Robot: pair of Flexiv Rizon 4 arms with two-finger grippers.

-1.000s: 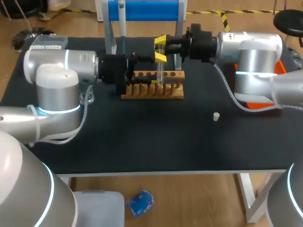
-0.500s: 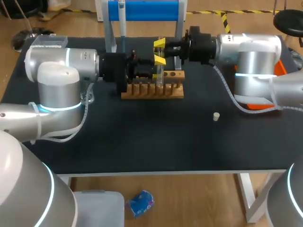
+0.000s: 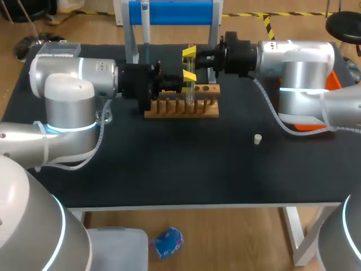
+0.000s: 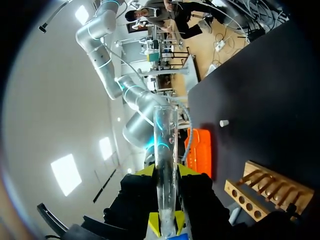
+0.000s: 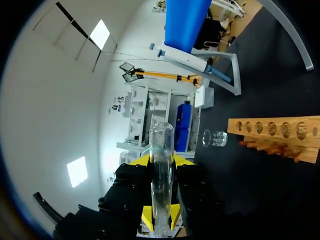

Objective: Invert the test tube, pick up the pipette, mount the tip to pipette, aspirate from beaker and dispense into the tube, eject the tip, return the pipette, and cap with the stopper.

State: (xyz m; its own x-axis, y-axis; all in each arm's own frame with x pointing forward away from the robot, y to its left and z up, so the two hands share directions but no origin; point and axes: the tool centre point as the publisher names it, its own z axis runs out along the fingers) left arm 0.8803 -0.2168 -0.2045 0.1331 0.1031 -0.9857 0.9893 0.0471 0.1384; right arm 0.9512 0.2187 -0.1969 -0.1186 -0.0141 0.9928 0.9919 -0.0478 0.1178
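Note:
A clear glass test tube [image 3: 190,88] is held upright above the wooden rack [image 3: 181,108], and both grippers are on it. My right gripper [image 3: 189,65] comes in from the right and is shut on the tube. My left gripper [image 3: 176,83] comes in from the left and is shut on the tube lower down. In the left wrist view the tube [image 4: 165,145] stands between the left gripper's [image 4: 166,223] yellow tips. In the right wrist view the tube [image 5: 162,165] rises out of the right gripper [image 5: 160,223]. The pipette [image 3: 145,28] hangs on the blue stand [image 3: 172,12]. The small pale stopper [image 3: 257,139] lies on the mat.
A glass beaker [image 5: 216,138] stands beside the rack [image 5: 272,131], on the left arm's side. An orange box [image 4: 200,150] lies at the table's right edge behind my right arm. The stand's legs are close behind both grippers.
My left gripper's fingers have come together around the tube. My right gripper has shifted slightly to the left with the tube.

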